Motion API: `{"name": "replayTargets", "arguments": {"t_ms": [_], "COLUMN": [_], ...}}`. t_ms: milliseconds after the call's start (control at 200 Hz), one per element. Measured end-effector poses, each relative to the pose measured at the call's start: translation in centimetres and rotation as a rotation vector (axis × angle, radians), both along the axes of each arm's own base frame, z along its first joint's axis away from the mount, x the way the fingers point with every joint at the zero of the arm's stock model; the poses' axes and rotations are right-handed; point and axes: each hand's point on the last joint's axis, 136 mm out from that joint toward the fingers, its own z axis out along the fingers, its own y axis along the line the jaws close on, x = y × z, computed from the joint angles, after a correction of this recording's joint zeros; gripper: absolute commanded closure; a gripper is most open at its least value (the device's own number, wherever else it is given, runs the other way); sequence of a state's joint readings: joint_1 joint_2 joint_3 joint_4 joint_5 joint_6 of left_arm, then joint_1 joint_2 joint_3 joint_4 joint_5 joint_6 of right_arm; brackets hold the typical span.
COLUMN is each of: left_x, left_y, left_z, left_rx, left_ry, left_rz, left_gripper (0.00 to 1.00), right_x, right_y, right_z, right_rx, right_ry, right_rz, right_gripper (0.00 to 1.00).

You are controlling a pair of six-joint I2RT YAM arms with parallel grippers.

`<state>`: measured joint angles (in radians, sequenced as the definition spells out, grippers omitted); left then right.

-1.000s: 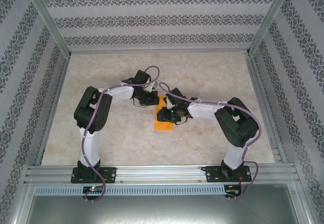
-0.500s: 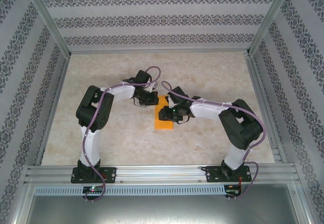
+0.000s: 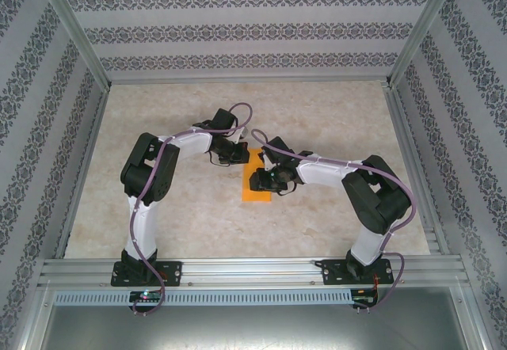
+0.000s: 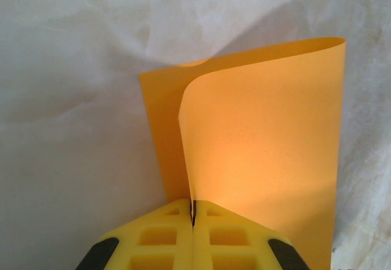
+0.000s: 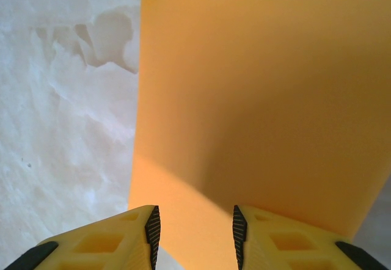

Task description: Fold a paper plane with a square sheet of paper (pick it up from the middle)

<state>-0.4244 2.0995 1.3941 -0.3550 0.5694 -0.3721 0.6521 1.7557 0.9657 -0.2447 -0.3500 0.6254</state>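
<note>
The square sheet of paper [image 3: 255, 185] is bright orange and lies in the middle of the table between both arms. In the left wrist view the sheet [image 4: 263, 148] is bent over itself in a loose curl, one flap standing up from the flat part. My left gripper [image 4: 193, 214] is shut on the edge of that raised flap; from above it [image 3: 240, 157] sits at the sheet's far end. My right gripper [image 5: 192, 227] is open, its ribbed pads apart just above the flat orange sheet [image 5: 256, 99]. From above it [image 3: 260, 180] hovers over the sheet's middle.
The pale marbled tabletop [image 3: 333, 128] is ringed by an aluminium frame [image 3: 238, 269] and patterned walls. Both forearms reach in from opposite sides towards the table centre, the grippers close to each other.
Both arms have shifted only slightly. The left grip on the paper and the right jaws' opening look the same.
</note>
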Motion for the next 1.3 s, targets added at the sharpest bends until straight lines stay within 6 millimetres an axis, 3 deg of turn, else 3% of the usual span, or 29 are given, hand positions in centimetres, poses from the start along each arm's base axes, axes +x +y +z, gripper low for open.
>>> {"name": "replayTargets", "arguments": {"t_ms": [729, 1304], "left_x": [0.20, 0.37], "left_y": [-0.58, -0.89], "left_z": [0.04, -0.04], "left_rx": [-0.023, -0.035], "left_ry": [0.009, 0.013], "left_rz": [-0.011, -0.017], "left_gripper": [0.98, 0.98], "right_x": [-0.20, -0.03], "right_y": [-0.42, -0.35], "right_z": [-0.88, -0.39], "right_rx": [-0.028, -0.016], "right_ry": [0.002, -0.012], "right_rz": [0.015, 0.015], "right_gripper": [0.62, 0.60]}}
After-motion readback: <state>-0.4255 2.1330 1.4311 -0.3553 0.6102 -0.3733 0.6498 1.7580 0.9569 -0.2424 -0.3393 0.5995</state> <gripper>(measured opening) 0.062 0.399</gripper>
